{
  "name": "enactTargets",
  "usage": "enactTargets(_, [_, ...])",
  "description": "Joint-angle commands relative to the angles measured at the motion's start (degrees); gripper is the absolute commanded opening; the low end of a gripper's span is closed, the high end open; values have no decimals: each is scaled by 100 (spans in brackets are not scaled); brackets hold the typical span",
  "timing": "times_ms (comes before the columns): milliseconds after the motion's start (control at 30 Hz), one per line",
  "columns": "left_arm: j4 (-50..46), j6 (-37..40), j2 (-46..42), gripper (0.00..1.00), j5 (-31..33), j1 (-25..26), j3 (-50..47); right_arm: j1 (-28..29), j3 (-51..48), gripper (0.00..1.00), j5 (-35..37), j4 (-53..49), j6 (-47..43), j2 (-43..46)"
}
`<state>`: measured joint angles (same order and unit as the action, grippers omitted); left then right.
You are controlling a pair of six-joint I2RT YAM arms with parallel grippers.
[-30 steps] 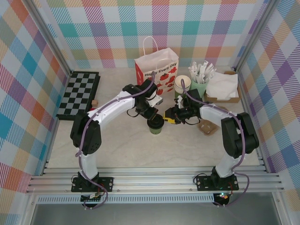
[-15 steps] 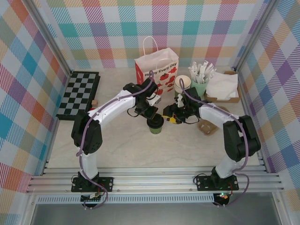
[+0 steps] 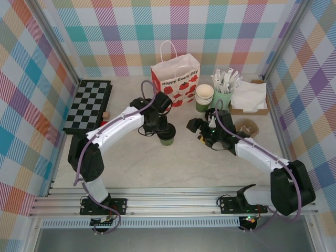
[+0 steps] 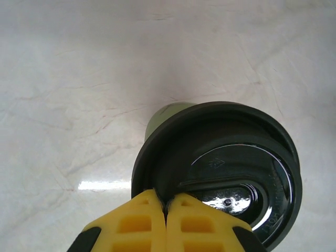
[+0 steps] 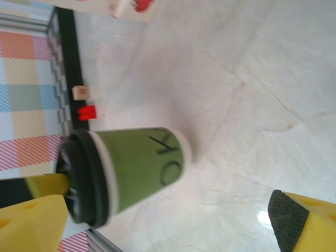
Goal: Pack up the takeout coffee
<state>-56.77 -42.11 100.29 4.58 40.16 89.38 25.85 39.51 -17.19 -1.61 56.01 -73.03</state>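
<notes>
The takeout coffee (image 3: 167, 139) is upright near the front of the paper bag (image 3: 176, 81), its lid rim pinched tight by the left gripper (image 4: 165, 205) above, with the right gripper (image 3: 198, 131) gaping empty beside it.

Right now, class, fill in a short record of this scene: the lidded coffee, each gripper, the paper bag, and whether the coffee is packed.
takeout coffee: upright, in front of the paper bag
left gripper: shut, pinching the rim of the black lid
right gripper: open, beside the cup, not touching it
paper bag: white with red print, standing at the back
packed: not yet; the cup is outside the bag
</notes>
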Motion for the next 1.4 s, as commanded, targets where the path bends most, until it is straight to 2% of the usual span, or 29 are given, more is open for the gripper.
enactTargets(0, [-192, -1768, 58, 0, 822, 161, 96, 281, -271, 100, 567, 837, 385, 266])
enactTargets(100, [-639, -2209, 405, 0, 804, 179, 395, 457, -741, 98, 614, 1594, 659, 193])
enactTargets(167, [-605, -2409, 535, 0, 544, 184, 388, 584, -909, 96, 493, 2079, 751, 15])
enactTargets(300, [-434, -2974, 588, 0, 524, 251, 235, 958, -895, 93, 414, 2738, 613, -427])
enactTargets(467, [-424, -3129, 610, 0, 613, 268, 195, 1303, -861, 92, 599, 3301, 628, -890])
enactTargets(767, [-410, -3172, 667, 0, 504, 273, 58, 1441, -539, 90, 340, 3714, 792, -1701])
enactTargets(967, [-396, -3133, 696, 0, 457, 271, 79, 1458, -520, 89, 238, 4009, 720, -1766])
enactTargets(1367, [-236, -3102, 770, 0, 296, 272, 1, 1463, -513, 89, 404, 3625, 850, -2019])
